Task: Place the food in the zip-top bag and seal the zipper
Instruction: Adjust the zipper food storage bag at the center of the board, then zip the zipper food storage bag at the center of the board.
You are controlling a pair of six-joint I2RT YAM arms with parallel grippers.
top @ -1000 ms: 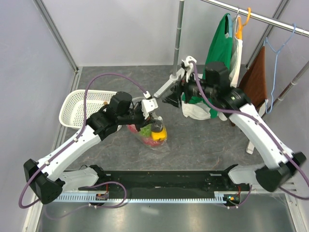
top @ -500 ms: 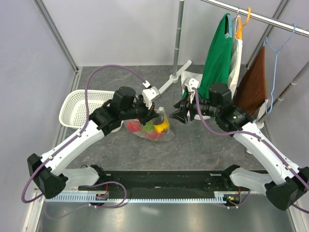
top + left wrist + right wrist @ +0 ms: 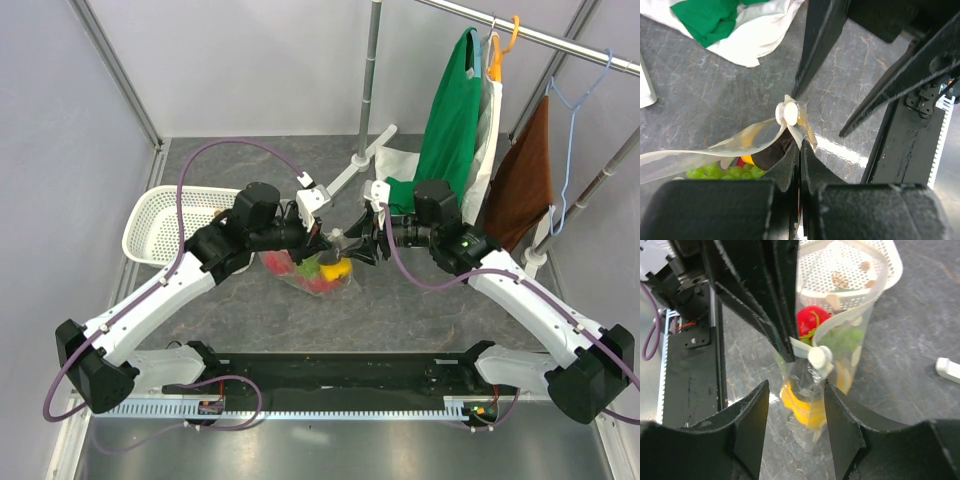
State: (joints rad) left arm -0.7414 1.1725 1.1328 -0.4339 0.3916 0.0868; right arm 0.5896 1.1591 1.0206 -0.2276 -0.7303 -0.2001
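The zip-top bag [image 3: 318,274] hangs from the left claw above the grey worktop [image 3: 430,300] between the 2 arms, just right of the white perforated basket [image 3: 160,215]. The toy foods sit inside it: the red one with green tips [image 3: 812,319], the green bunch [image 3: 847,339], the yellow-orange one [image 3: 801,407] and a dark one. So loading looks done, and what remains is the seal.

The left claw [image 3: 800,150] is clamped on the bag's top edge just below the white slider tab [image 3: 787,112], with the thin plastic pinched flat between its fingers. That grip lifts the zipper [image 3: 730,145] off the worktop and anchors it, so the track has something to pull against.

The right claw [image 3: 796,385] faces it from the other side with its jaws spread apart, holding nothing. The slider tab [image 3: 817,357] lies just ahead of the gap, close to the left fingers. It appears lined up to close on the tab.

The zipper strip behind the slider bows open in a curve, so the mouth is unsealed. Dragging the tab will likely need the left hold to stay firm, or the limp plastic may bunch up.
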